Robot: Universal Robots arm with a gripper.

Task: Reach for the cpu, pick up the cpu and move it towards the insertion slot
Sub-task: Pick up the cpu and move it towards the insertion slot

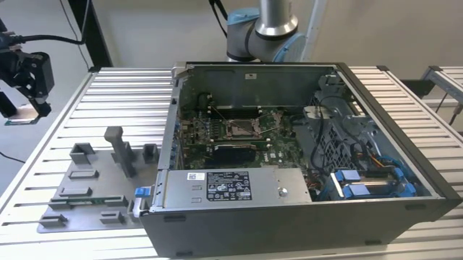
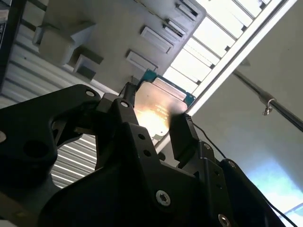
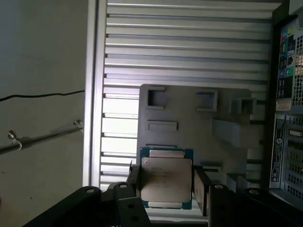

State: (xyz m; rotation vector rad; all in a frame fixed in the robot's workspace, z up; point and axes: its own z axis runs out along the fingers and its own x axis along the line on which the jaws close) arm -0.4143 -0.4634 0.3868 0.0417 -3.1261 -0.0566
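Well, the tool (image 1: 25, 108) is clamped on the cpu (image 3: 166, 179), pinching two opposite edges, hanging past the edge of the bench (image 1: 123, 97) at about 10 o'clock from the grey fixture plate (image 1: 87, 189). Tan bit under it is probably that chip. Meanwhile the insertion slot (image 1: 242, 127) sits well apart, inside the open case (image 1: 289, 227).

The cpu (image 3: 166, 182) has a smooth, silvery metal top catching a warm glare, rimmed in teal-green board, and the gripper (image 3: 167, 187) clamped on it is matt black. Beside the computer case (image 1: 289, 227), dull grey sheet metal, the table (image 1: 123, 92) is ribbed pale aluminium and the fixture plate (image 1: 97, 187) looks matt grey plastic; inside the case the insertion slot (image 1: 241, 128) shows a shiny metal frame.
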